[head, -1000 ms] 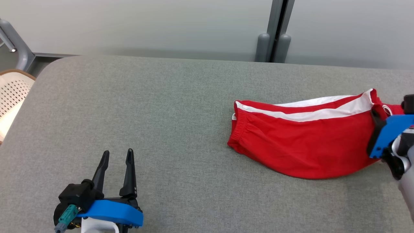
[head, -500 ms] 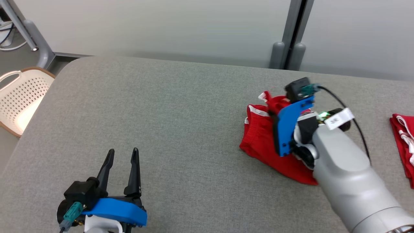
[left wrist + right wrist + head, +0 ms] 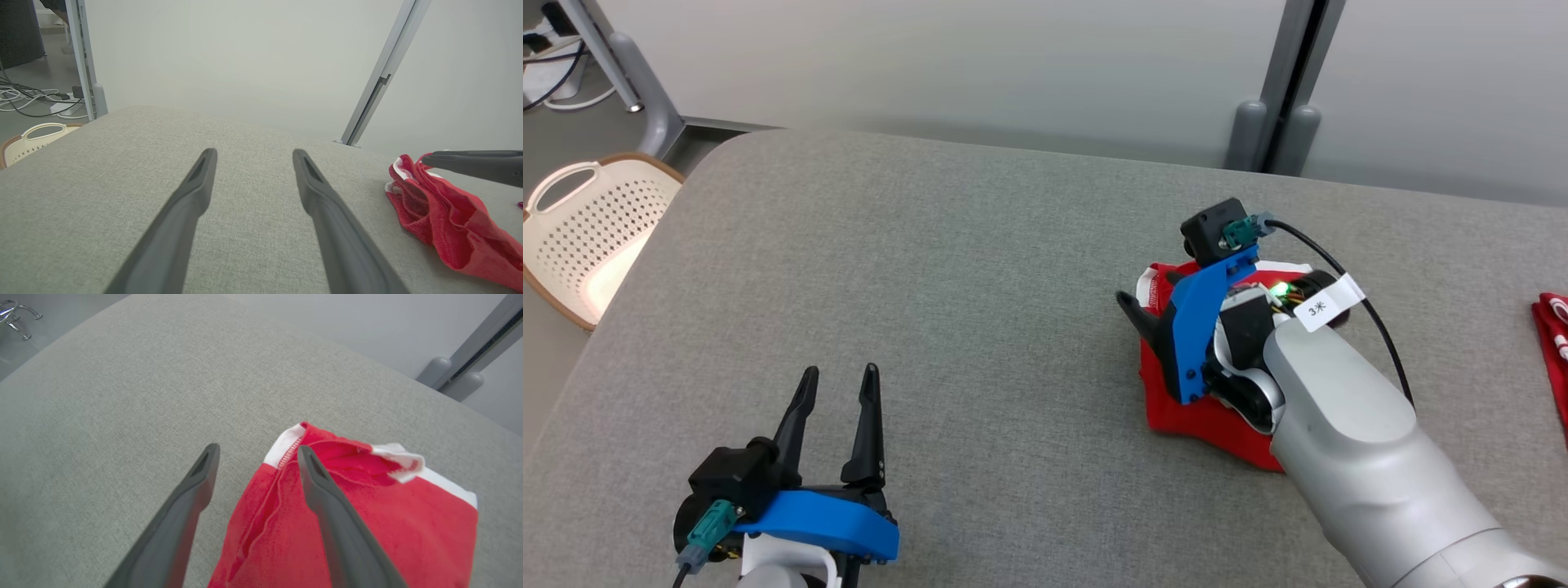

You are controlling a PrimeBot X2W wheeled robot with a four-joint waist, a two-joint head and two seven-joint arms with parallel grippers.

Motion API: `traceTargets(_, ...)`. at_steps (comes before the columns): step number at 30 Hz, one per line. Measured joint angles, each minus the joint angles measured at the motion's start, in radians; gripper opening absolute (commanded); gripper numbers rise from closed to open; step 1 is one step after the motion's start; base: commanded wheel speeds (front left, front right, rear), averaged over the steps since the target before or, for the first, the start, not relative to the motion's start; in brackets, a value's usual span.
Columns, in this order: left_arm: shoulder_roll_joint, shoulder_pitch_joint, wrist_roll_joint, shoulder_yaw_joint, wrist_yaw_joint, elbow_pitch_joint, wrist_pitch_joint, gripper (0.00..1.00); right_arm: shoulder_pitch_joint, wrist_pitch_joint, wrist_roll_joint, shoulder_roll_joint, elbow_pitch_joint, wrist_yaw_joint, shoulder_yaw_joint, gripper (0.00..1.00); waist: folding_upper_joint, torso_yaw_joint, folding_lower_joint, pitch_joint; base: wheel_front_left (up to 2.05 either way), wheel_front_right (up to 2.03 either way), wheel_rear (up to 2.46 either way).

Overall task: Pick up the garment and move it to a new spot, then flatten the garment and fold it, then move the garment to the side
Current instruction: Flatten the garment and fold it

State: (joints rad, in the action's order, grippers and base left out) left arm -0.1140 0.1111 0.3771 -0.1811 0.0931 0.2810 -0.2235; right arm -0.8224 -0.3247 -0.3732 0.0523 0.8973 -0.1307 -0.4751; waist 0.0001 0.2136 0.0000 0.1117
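Both arms' jaws stood spread: the right end effector (image 3: 255, 451) empty over the limp, light red-and-white cloth garment (image 3: 367, 522), bunched on the grey fabric surface (image 3: 931, 286); the left end effector (image 3: 840, 371) well apart. Pinching the white-trimmed hem corner looked the surest hold.

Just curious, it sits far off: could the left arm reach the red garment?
Probably, with a long stretch: nothing stands on the grey table between the open left end effector and the red garment, though the right arm covers part of it.
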Motion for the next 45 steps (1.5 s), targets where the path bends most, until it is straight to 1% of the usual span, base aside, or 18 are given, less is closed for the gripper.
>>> traceTargets(3, -0.005, -0.002, 0.002, 0.006, -0.005, 0.001, -0.005, 1.00, 0.003, 0.044, -0.033, -0.001, -0.078, 0.000, -0.003, 1.00, 0.0000, -0.014, 0.0000, -0.003, 0.00, 0.00, 0.00)
traceTargets(5, -0.008, -0.005, 0.003, 0.010, -0.006, 0.000, -0.007, 1.00, 0.005, 0.081, -0.033, 0.009, -0.129, 0.000, 0.004, 1.00, 0.0000, -0.025, 0.0000, -0.006, 0.00, 0.00, 0.00)
traceTargets(7, -0.010, -0.008, 0.010, 0.013, -0.009, -0.002, -0.007, 1.00, 0.015, 0.109, -0.025, 0.038, -0.171, 0.000, 0.031, 1.00, 0.0000, -0.036, 0.0000, -0.011, 0.00, 0.00, 0.00)
traceTargets(11, -0.013, -0.013, 0.010, 0.012, -0.013, -0.005, -0.008, 1.00, 0.081, 0.137, 0.027, 0.117, -0.226, 0.000, 0.111, 1.00, 0.0000, -0.052, 0.0000, -0.024, 0.00, 0.00, 0.00)
traceTargets(16, -0.013, -0.018, 0.012, 0.005, -0.014, -0.010, -0.008, 1.00, 0.209, 0.152, 0.114, 0.168, -0.272, 0.000, 0.238, 1.00, 0.0000, -0.060, 0.0000, -0.032, 0.00, 0.00, 0.00)
traceTargets(19, -0.013, -0.018, 0.017, 0.001, -0.014, -0.011, -0.008, 1.00, 0.283, 0.169, 0.162, 0.163, -0.279, 0.000, 0.309, 1.00, 0.0000, -0.061, -0.0001, -0.035, 0.00, 0.00, 0.00)
traceTargets(23, -0.017, -0.019, 0.017, -0.004, -0.014, -0.013, -0.007, 1.00, 0.340, 0.176, 0.208, 0.119, -0.260, 0.000, 0.364, 1.00, 0.0000, -0.060, 0.0000, -0.036, 0.00, 0.00, 0.00)
traceTargets(24, -0.019, -0.020, 0.017, -0.005, -0.014, -0.014, -0.006, 1.00, 0.344, 0.174, 0.214, 0.106, -0.251, 0.000, 0.369, 0.65, 0.0000, -0.060, 0.0000, -0.035, 0.00, 0.00, 0.00)
traceTargets(25, -0.021, -0.020, 0.017, -0.006, -0.014, -0.017, -0.005, 1.00, 0.344, 0.166, 0.218, 0.093, -0.243, 0.000, 0.372, 0.18, 0.0000, -0.059, 0.0000, -0.033, 0.00, 0.00, 0.00)
traceTargets(26, -0.023, -0.020, 0.017, -0.007, -0.014, -0.020, -0.003, 1.00, 0.341, 0.159, 0.226, 0.083, -0.234, 0.000, 0.372, 0.00, 0.0000, -0.058, 0.0000, -0.030, 0.00, 0.00, 0.00)
traceTargets(29, -0.026, -0.016, 0.017, -0.013, -0.013, -0.026, 0.001, 1.00, 0.312, 0.133, 0.242, 0.058, -0.197, 0.000, 0.369, 0.00, 0.0000, -0.051, 0.0000, -0.018, 0.00, 0.00, 0.00)
traceTargets(32, -0.025, -0.003, 0.017, -0.022, -0.013, -0.030, 0.002, 1.00, 0.245, 0.104, 0.260, 0.043, -0.148, 0.000, 0.366, 0.00, 0.0000, -0.036, 0.0001, -0.005, 0.00, 0.00, 0.00)
traceTargets(39, -0.012, 0.016, 0.016, -0.056, -0.005, -0.016, 0.000, 1.00, 0.100, 0.054, 0.296, 0.024, 0.027, 0.000, 0.357, 0.00, -0.0001, 0.025, 0.0002, 0.013, 0.00, 0.00, 0.00)
traceTargets(40, -0.009, 0.018, 0.016, -0.061, -0.004, -0.013, 0.000, 1.00, 0.079, 0.056, 0.303, 0.023, 0.047, 0.000, 0.358, 0.00, 0.0000, 0.035, 0.0001, 0.014, 0.00, 0.00, 0.00)
traceTargets(45, -0.005, 0.026, 0.016, -0.077, -0.002, -0.001, -0.005, 1.00, -0.021, 0.135, 0.334, 0.014, 0.127, 0.000, 0.380, 0.00, 0.0000, 0.075, 0.0002, 0.018, 0.00, 0.00, 0.00)
